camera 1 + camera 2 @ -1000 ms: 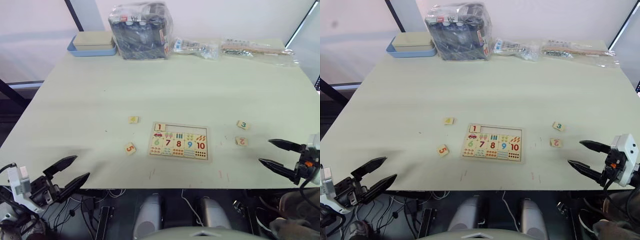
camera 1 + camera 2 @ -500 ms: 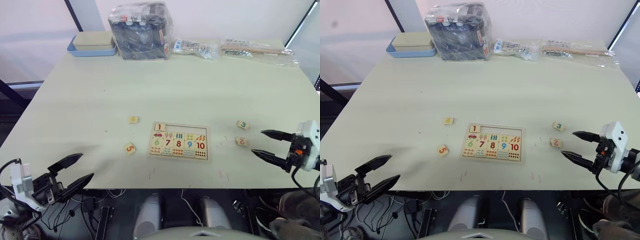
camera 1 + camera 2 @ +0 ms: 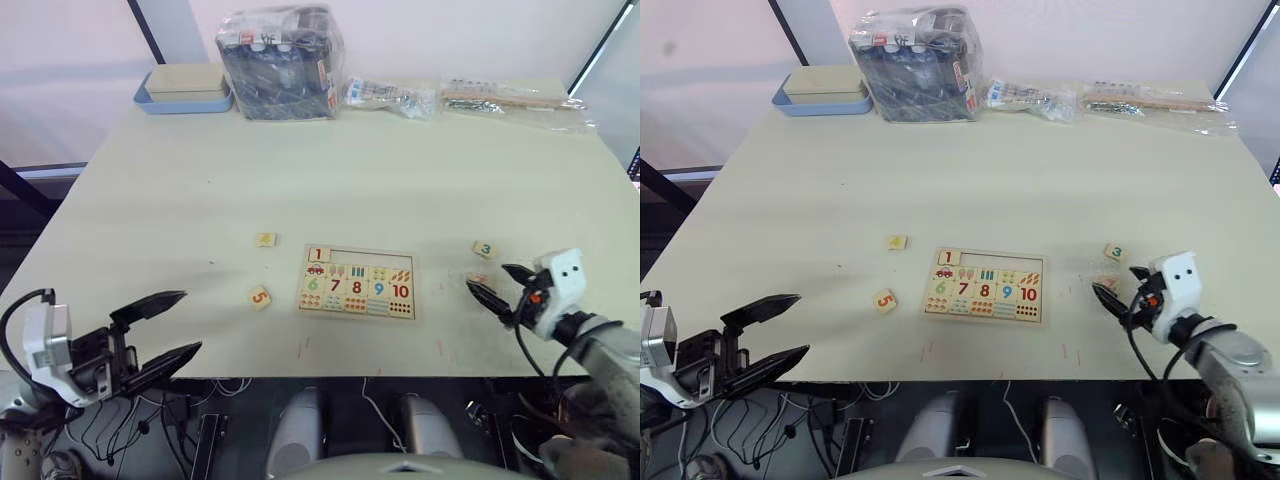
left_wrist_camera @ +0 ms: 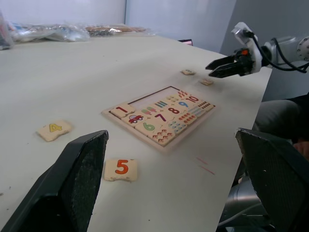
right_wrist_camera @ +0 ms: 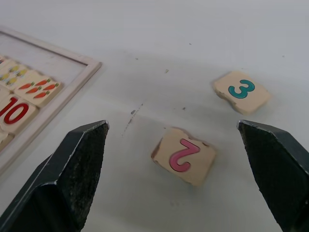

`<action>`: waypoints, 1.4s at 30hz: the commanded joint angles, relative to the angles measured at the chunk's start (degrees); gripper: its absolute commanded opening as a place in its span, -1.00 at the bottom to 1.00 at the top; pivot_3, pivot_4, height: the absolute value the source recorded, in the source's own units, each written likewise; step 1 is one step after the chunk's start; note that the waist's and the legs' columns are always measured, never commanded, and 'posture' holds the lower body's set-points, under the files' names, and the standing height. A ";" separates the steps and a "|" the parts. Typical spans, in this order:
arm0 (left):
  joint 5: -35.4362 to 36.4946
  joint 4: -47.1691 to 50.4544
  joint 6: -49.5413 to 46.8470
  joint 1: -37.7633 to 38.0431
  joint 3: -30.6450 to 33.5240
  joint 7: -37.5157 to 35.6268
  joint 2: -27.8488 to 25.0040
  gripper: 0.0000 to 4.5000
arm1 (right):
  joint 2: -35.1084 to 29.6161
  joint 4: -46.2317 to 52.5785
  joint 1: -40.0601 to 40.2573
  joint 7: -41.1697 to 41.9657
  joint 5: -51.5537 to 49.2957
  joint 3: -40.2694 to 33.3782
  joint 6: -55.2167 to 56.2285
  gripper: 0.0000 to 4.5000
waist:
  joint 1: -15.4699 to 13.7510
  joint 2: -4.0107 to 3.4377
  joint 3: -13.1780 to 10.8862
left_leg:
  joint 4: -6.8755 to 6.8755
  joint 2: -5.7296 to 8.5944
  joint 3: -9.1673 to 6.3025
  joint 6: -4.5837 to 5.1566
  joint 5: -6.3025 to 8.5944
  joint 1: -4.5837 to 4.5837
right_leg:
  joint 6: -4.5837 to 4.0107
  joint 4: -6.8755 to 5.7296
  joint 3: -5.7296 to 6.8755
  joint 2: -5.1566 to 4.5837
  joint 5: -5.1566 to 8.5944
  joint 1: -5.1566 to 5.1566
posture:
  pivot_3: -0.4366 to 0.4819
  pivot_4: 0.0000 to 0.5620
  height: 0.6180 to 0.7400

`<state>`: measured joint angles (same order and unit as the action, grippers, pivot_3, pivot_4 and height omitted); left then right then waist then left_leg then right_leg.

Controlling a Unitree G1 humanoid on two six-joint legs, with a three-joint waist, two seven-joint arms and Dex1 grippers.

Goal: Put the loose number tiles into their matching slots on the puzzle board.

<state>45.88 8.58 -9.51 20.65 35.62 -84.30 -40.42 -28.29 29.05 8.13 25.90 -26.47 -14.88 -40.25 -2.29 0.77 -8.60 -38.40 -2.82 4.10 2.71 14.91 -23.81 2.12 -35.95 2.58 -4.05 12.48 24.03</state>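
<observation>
1. Four loose number tiles belong to the puzzle board [image 3: 357, 282], which lies flat near the front middle of a pale table [image 3: 350, 170].
2. The 1 tile [image 3: 319, 255] already sits in the leftmost of the slots [image 3: 365, 257] along the board's top row; the rest of that strip is bare.
3. The 4 tile [image 3: 265, 239] lies on the table left of the board, and the 5 tile [image 3: 259, 296] lies nearer the front edge, also to the left.
4. The 3 tile [image 5: 241, 92] and the 2 tile [image 5: 184, 155] lie right of the board, close together but not touching.
5. The right gripper [image 3: 492, 287] hangs low over the 2 tile with its fingers spread wide, one on each side, not touching it.
6. The left gripper [image 3: 160, 332] hovers off the table's front left corner, fingers apart and holding nothing.
7. At the far edge stand a blue tray [image 3: 184, 96] and several plastic-wrapped packages [image 3: 282, 47].
</observation>
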 commanded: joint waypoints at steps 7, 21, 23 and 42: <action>1.42 0.21 -1.43 -2.54 0.14 -2.65 -3.29 1.00 | 10.10 9.09 0.10 -17.42 5.91 4.25 -5.47 0.99 | 0.18 -0.01 0.02 | -0.01 -0.01 0.01 0.00 0.00 0.03 | 0.01 -0.02 -0.01 0.01 0.00 0.01 | -0.05 -0.47 1.00; 1.11 2.08 -2.63 -3.70 -0.41 -0.28 -2.99 1.00 | 17.25 7.48 1.65 -24.55 11.47 7.04 -5.20 0.99 | 1.63 -0.01 0.05 | -0.01 -0.14 -0.03 -0.07 -0.04 0.12 | 0.19 -0.11 -0.02 0.11 0.12 -0.06 | -0.05 -0.47 1.00; 1.15 2.41 -2.73 -3.51 -0.36 0.04 -2.91 1.00 | 17.75 7.25 1.24 -24.81 11.77 7.42 -5.23 0.99 | 1.68 -0.02 0.05 | -0.01 -0.24 -0.01 -0.09 -0.05 0.13 | 0.19 -0.11 -0.04 0.22 0.12 -0.06 | -0.05 -0.47 1.00; 1.60 4.35 -3.46 -1.83 0.44 1.35 -2.54 1.00 | 17.84 4.72 -0.51 -22.32 12.68 10.24 -5.41 -0.37 | 2.64 0.10 0.13 | -0.01 -0.37 0.02 -0.19 -0.11 0.19 | 0.02 -0.14 -0.12 0.31 0.02 0.00 | -0.05 -0.47 1.00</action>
<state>46.33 10.82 -13.20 18.45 34.75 -83.20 -42.90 -9.91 33.58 7.38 2.77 -13.80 -5.06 -45.80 0.35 0.87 -8.47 -38.41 -3.19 4.12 2.52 14.80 -23.62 2.14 -36.10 2.47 -3.73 12.50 24.03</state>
